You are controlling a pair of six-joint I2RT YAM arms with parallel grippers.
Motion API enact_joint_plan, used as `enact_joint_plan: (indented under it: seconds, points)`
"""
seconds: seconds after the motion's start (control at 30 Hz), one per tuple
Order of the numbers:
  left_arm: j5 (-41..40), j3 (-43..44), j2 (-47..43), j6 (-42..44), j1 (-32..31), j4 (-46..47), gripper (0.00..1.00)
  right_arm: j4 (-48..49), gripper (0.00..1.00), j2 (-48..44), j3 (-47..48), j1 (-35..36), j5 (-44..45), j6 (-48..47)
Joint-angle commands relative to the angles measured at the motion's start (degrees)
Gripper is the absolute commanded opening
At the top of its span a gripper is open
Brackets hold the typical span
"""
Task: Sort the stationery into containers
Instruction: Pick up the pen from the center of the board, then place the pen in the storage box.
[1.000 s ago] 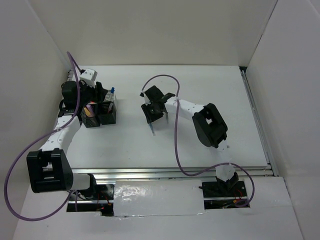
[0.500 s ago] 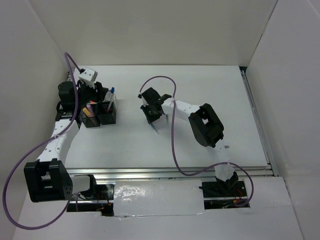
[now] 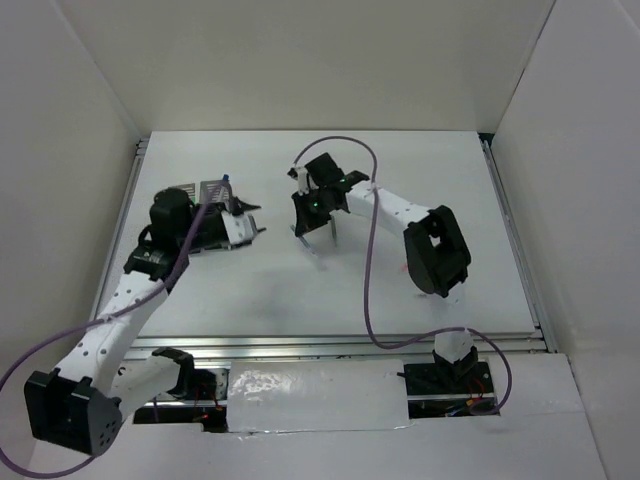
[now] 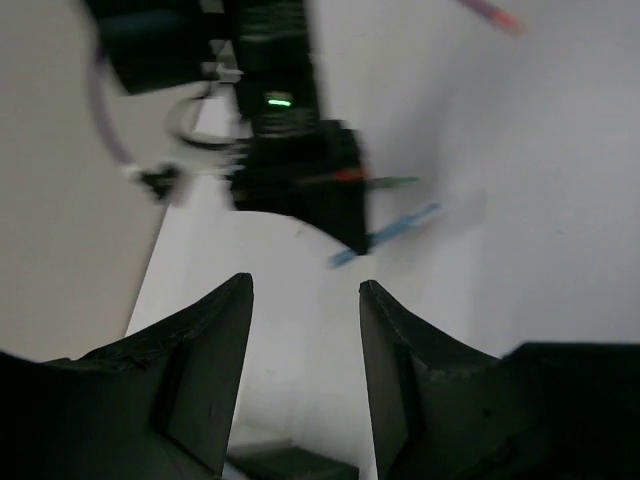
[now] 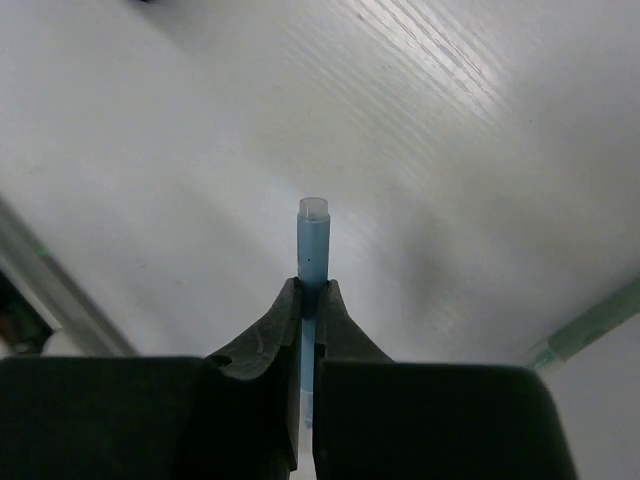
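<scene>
moved: left gripper (image 3: 255, 218) has swung away from the far-left side and now sticks out to the right past the mesh cups (image 3: 212, 187). The right gripper (image 3: 312, 222) has shifted slightly toward the far wall.
top / cups: clustered on the left of the table (image 3: 440, 170), mostly hidden under the left wrist. A blue-capped pen (image 3: 226, 180) stands up out of one.
top / right arm: gripper is mid-table, well apart from the cups, with the blue pen (image 3: 311, 244) poking out below it.
left wrist / claw: left gripper (image 4: 305, 285) jaws are spread apart with nothing between them. The frame is motion-blurred.
left wrist / ahead: right gripper (image 4: 300, 180) shows with the blue pen (image 4: 385, 232) slanting out of it. A reddish pen (image 4: 490, 12) lies at the top edge, too blurred to say more.
right wrist / claw: right gripper (image 5: 308, 292) jaws are pinched together on the blue pen (image 5: 313, 248). Its pale tip sits just past the fingertips, over bare white table (image 5: 150, 150).
</scene>
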Motion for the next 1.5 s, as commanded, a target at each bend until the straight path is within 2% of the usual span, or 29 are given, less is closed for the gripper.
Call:
enact_joint_plan:
  seconds: [0.0,0.1,0.3,0.53,0.8,1.03,1.13,1.17,1.27,1.3,1.33,1.37,1.47]
  points:
    - [1.9,-4.7,-2.9,24.5,-8.3,-8.3,0.59,-0.4,0.0,-8.9,-0.5,-3.0,-13.6,4.9]
    - [-3.8,-6.7,-3.0,33.0,-15.7,-9.7,0.58,0.6,0.0,-12.4,-3.0,-2.9,-13.3,9.3]
    - [-8.9,-7.6,0.7,40.0,-21.6,-4.1,0.58,2.2,0.0,-16.6,-7.7,-1.7,-10.8,20.5]
    - [-10.6,-8.8,4.7,42.6,-23.5,5.7,0.58,4.3,0.0,-16.3,-9.6,-1.6,-14.8,25.4]
    - [-8.5,-7.3,8.8,45.3,-23.6,3.7,0.59,4.1,0.0,-15.6,-9.4,-2.4,-17.2,25.5]
    - [-8.9,-7.3,10.4,45.7,-25.6,5.8,0.57,5.2,0.0,-14.8,-10.0,-2.2,-18.8,26.9]
    - [-8.8,-6.5,11.0,45.8,-27.0,5.1,0.46,5.2,0.0,-14.4,-9.7,-2.3,-19.2,27.1]
    - [-9.0,-6.4,11.1,45.8,-27.2,4.9,0.37,5.2,0.0,-14.2,-9.3,-2.2,-19.2,27.0]
    - [-9.3,-6.3,11.0,45.5,-27.8,5.0,0.23,5.3,0.0,-14.1,-9.2,-2.3,-19.6,26.8]
    - [-9.3,-6.4,10.8,44.9,-27.8,5.0,0.15,5.3,0.04,-14.0,-9.0,-2.7,-20.9,26.5]
    - [-9.8,-6.6,10.7,44.8,-28.1,5.0,0.11,5.4,0.16,-14.0,-8.9,-2.8,-21.4,26.2]
    - [-9.9,-6.6,10.5,44.7,-28.2,5.1,0.06,5.5,0.42,-14.0,-9.0,-3.2,-21.9,26.3]
    - [-10.1,-7.1,8.4,42.9,-28.9,5.7,0.0,5.5,0.65,-14.3,-8.6,-5.1,-22.3,25.6]
